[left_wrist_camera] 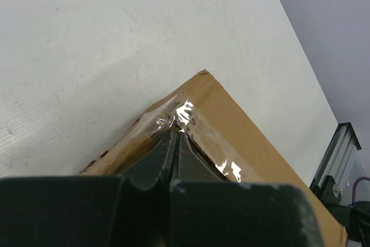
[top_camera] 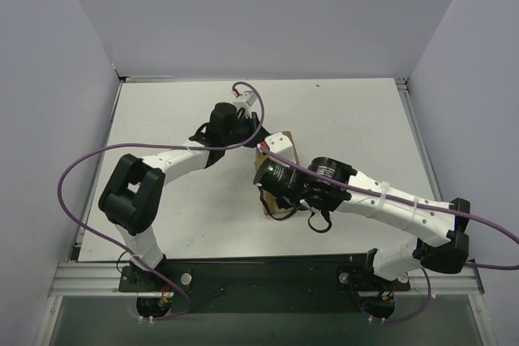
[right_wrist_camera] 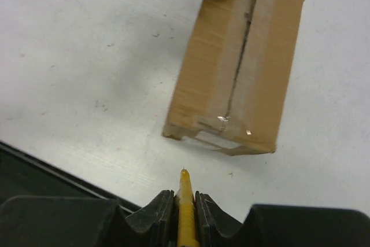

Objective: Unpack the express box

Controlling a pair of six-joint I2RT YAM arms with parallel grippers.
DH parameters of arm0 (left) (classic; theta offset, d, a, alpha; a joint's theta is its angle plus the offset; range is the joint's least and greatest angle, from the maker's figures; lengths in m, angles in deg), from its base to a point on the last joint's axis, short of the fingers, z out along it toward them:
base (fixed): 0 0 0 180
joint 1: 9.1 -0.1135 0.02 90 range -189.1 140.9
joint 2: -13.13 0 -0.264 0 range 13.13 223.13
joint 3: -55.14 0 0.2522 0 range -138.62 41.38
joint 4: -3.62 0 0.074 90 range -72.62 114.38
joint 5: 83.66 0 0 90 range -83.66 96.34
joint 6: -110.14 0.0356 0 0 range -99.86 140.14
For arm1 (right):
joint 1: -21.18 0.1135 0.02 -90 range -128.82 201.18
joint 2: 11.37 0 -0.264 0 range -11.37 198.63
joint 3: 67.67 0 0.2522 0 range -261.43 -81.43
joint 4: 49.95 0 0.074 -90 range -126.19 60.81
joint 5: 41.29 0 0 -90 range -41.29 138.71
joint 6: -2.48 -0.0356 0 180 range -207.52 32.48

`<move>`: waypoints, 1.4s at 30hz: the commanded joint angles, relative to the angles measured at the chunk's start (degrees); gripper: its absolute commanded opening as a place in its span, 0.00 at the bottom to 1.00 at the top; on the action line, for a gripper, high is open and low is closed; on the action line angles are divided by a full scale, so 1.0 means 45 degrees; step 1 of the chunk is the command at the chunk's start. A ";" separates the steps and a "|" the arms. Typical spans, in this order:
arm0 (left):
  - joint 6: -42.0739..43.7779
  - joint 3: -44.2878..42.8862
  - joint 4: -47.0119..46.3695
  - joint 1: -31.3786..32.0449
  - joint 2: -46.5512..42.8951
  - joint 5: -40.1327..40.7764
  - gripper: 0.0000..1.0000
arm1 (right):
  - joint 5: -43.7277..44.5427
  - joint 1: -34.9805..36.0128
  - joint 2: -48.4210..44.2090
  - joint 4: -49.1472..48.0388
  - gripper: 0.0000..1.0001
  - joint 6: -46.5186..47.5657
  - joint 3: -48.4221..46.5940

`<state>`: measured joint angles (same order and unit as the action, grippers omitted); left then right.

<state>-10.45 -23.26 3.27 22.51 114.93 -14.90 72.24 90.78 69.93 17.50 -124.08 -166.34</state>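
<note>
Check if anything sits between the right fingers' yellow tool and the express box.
Nothing visible does. In the right wrist view only bare table lies between the yellow tool in the right gripper and the express box. The left gripper is at the box's far end, off that path.

Two arms bend inward, wrists nearly meeting. Left arm (top_camera: 166,161) reaches forward, the left end effector (left_wrist_camera: 174,134) pinched fully together. Right arm (top_camera: 397,207) angles across, the right end effector (right_wrist_camera: 185,194) clamping a thin yellow tool (right_wrist_camera: 185,215).
</note>
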 commanded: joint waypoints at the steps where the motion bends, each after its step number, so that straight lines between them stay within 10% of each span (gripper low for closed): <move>1: 0.0957 0.0302 0.1964 -0.0229 0.0093 0.1283 0.00 | -0.0346 0.0295 -0.1035 0.1155 0.00 0.1185 -0.1794; 10: 0.1387 0.0889 -0.0009 -0.0209 -0.1175 -0.2875 0.05 | 0.1687 -0.3820 -0.1854 -0.0249 0.00 0.2652 0.0232; 20: 0.5231 -0.2683 0.3889 -0.1067 -0.2017 -0.4813 0.42 | -0.4290 -0.9977 -0.3710 -0.2889 0.00 0.7185 0.3105; 31: 0.5643 -0.3623 0.4033 -0.1812 -0.0435 -0.4445 0.69 | -0.7356 -1.0331 -0.4764 -0.2380 0.00 0.8805 0.5741; 42: 0.5764 -0.3722 0.4582 -0.1987 0.0599 -0.6214 0.70 | -0.8605 -1.0350 -0.3148 -0.3492 0.00 0.9295 0.5392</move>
<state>16.37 -38.17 24.32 14.16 115.10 -36.19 37.25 44.14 51.20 4.26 -84.30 -139.54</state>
